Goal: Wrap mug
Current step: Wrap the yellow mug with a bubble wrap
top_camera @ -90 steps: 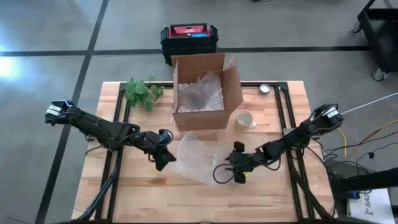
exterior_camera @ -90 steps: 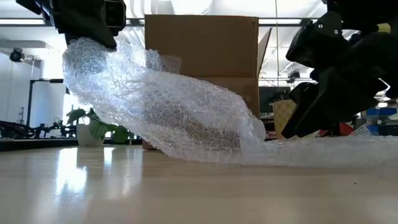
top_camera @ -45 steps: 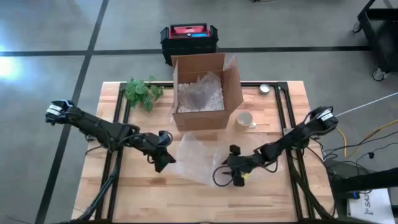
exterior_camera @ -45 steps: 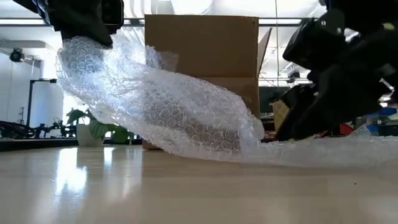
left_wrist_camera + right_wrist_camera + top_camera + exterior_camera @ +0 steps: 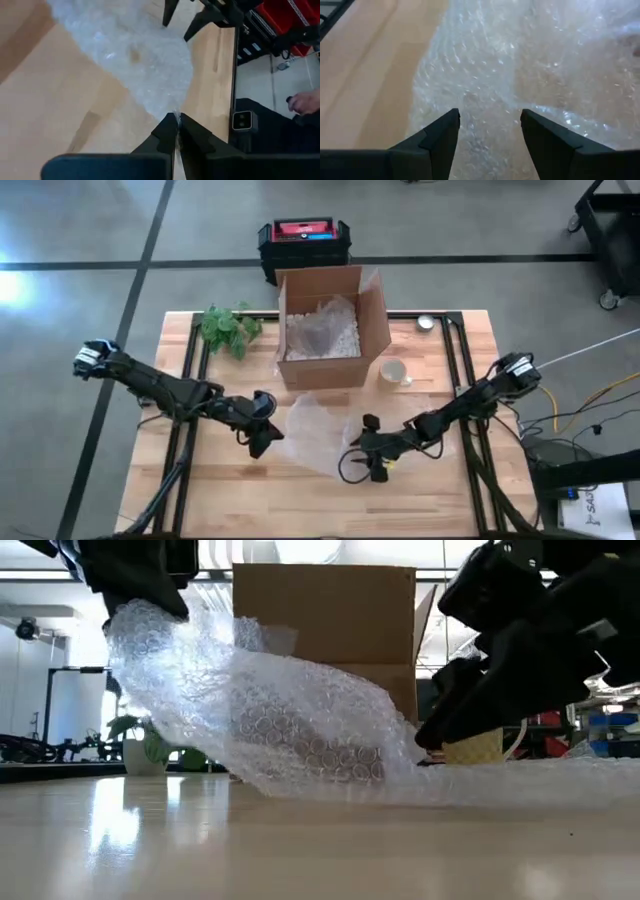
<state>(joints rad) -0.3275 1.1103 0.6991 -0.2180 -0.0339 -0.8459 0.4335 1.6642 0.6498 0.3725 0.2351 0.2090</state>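
Note:
A clear bubble wrap sheet lies crumpled on the wooden table in front of the cardboard box. Its left end is raised and the rest slopes down onto the tabletop. My left gripper is shut on that raised end. My right gripper stands open low over the wrap's right part. The pale yellow mug stands upright on the table near the box's front right corner, apart from both grippers; it also shows in the low view. My left gripper pinches the wrap's left edge between its two shut fingers, coming from the table's left and slanting down. That end is lifted clear; the sheet hangs slack from it down to the table. My right gripper: I cannot tell whether its fingers touch the wrap.
An open cardboard box with white packing fill stands at the table's far middle. A green plant lies far left, a small round object far right. A black and red case sits on the floor behind the table.
My right gripper has gone toward the table's left edge, farther over the wrap, staying open; in the low view this uncovers the mug behind it. My left gripper keeps the wrap's end raised, about where it was.

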